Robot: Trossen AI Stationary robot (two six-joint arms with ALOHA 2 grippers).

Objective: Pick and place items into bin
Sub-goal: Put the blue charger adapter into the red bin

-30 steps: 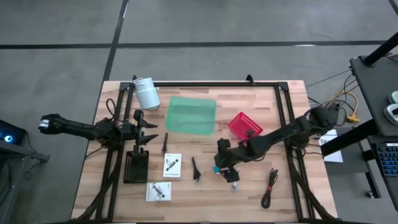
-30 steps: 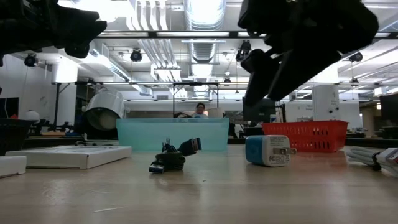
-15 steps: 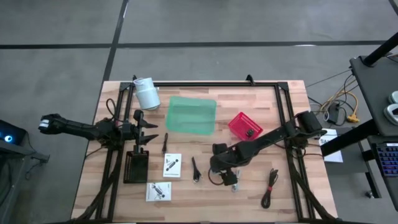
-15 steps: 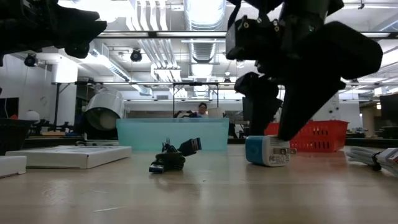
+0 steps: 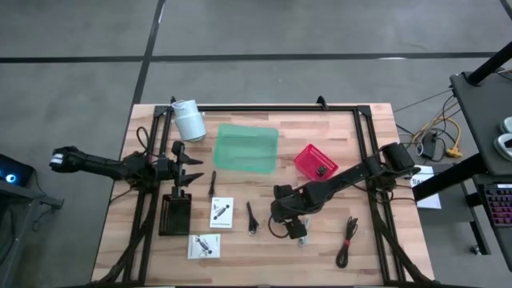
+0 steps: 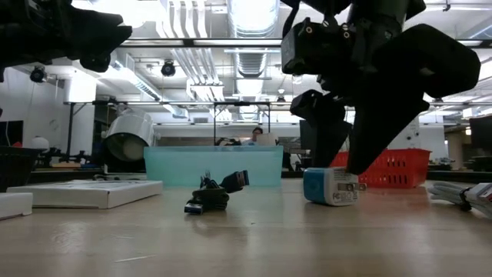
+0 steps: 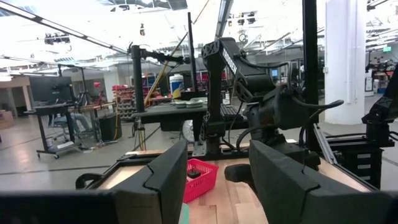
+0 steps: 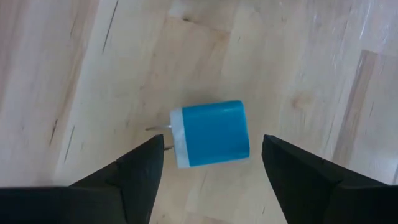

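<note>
A small blue block with a white end and metal prongs point(image 8: 211, 134) lies on its side on the wooden table, also seen in the low view point(image 6: 330, 186). My right gripper point(image 8: 211, 142) hangs open over it, pointing steeply down, one finger on each side with a gap on both; in the high view this gripper point(image 5: 282, 214) hides the block. The green bin point(image 5: 246, 147) stands at the far middle. My left gripper point(image 5: 192, 170) waits open at the table's left, held above the surface and touching nothing.
A red basket point(image 5: 314, 162) sits right of the green bin. Two white packets point(image 5: 222, 213) point(image 5: 205, 246), a black stick point(image 5: 213, 184), a small cable point(image 5: 252, 220), a black cable point(image 5: 347, 240) and a black holder point(image 5: 174, 214) lie around. A white roll point(image 5: 189, 120) stands far left.
My right gripper has come down and a little toward the table's left, tipping more steeply downward, until its open fingers stand on either side of the blue block. It has kept still for the last half second. The block has not moved.
</note>
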